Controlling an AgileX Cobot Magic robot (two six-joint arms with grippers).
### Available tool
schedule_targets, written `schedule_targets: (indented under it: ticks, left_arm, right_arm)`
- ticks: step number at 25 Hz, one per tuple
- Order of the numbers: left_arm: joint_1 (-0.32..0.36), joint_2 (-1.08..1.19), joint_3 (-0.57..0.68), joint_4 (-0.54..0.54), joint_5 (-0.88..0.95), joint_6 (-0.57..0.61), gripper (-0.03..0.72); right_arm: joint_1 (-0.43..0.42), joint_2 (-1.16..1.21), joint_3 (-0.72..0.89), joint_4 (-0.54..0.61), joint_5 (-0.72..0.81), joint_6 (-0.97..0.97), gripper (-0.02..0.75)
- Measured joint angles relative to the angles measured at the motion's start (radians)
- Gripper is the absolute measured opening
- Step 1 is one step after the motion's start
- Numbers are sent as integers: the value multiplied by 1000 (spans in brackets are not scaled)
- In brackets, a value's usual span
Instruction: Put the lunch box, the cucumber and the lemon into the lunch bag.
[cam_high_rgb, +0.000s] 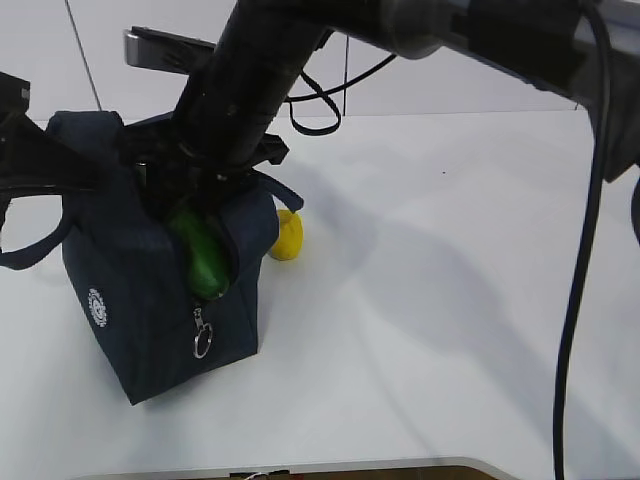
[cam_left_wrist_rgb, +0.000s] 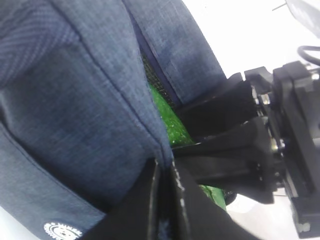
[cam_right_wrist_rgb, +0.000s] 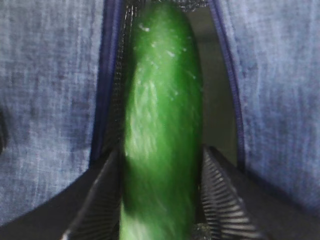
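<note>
- Exterior view: the cucumber (cam_high_rgb: 207, 262) pokes from the lunch bag's (cam_high_rgb: 140, 330) zipper slit; the lemon (cam_high_rgb: 287, 237) waits behind. Risk: it may snag the slit edge and topple out.
- Left wrist view: left gripper (cam_left_wrist_rgb: 162, 200) pinches bag fabric, jaws together.
- Right wrist view: right gripper (cam_right_wrist_rgb: 162, 200) clamps the cucumber, half-wide.

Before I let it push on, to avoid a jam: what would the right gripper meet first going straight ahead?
Likely the lunch bag's dark interior; the right gripper points the cucumber into its opening. Depth unclear.
</note>
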Motion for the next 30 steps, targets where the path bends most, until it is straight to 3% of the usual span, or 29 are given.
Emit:
schedule_targets:
  ticks: [11,17,24,30]
  left_arm:
    - [0,0,0,0,3,0,-10]
    - [0,0,0,14,3,0,-10]
    - [0,0,0,56,-2,0,-10]
    - [24,-2,0,91,-2,0,-10]
  right_arm:
    - [0,0,-5,0,0,0,433]
    - [0,7,-100,-16,0,-2,464]
    - [0,7,-259,-174,0,30,465]
    - [0,7,-278,-439,6,167,465]
